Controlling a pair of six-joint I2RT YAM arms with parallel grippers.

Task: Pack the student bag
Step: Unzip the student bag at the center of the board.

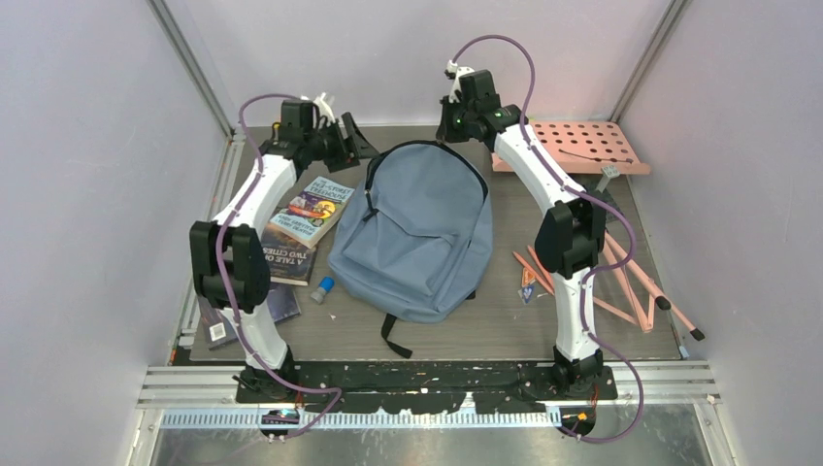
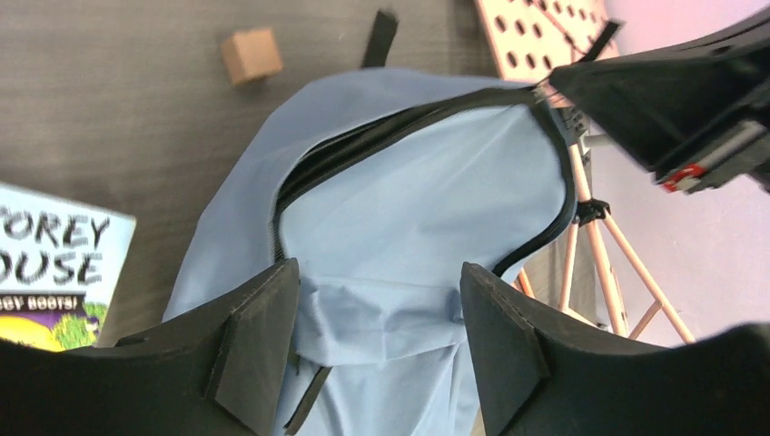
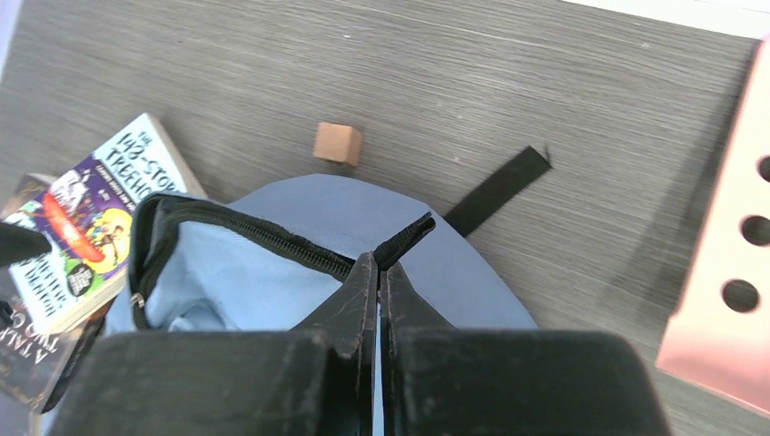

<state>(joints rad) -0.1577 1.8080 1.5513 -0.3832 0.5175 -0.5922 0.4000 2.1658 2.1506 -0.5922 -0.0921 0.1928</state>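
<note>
The student bag (image 1: 417, 228), a large grey-blue backpack, lies flat mid-table with its main zipper partly open along the top. My left gripper (image 1: 354, 141) hovers at the bag's far-left top corner, open, with only bag fabric (image 2: 409, 209) showing between the fingers (image 2: 377, 300). My right gripper (image 1: 448, 124) is at the bag's far top, shut (image 3: 380, 263) on the black zipper edge of the bag (image 3: 272, 282). A gap along the zipper shows the lighter inside. The bag's black strap (image 3: 498, 189) trails on the table beyond it.
Two paperback books (image 1: 311, 209) lie stacked left of the bag, with a small blue object (image 1: 321, 288) and a dark flat item (image 1: 281, 303) nearer me. A brown cube (image 3: 338, 143) sits behind the bag. A pink pegboard (image 1: 582, 146) and pink rods (image 1: 631, 282) are on the right.
</note>
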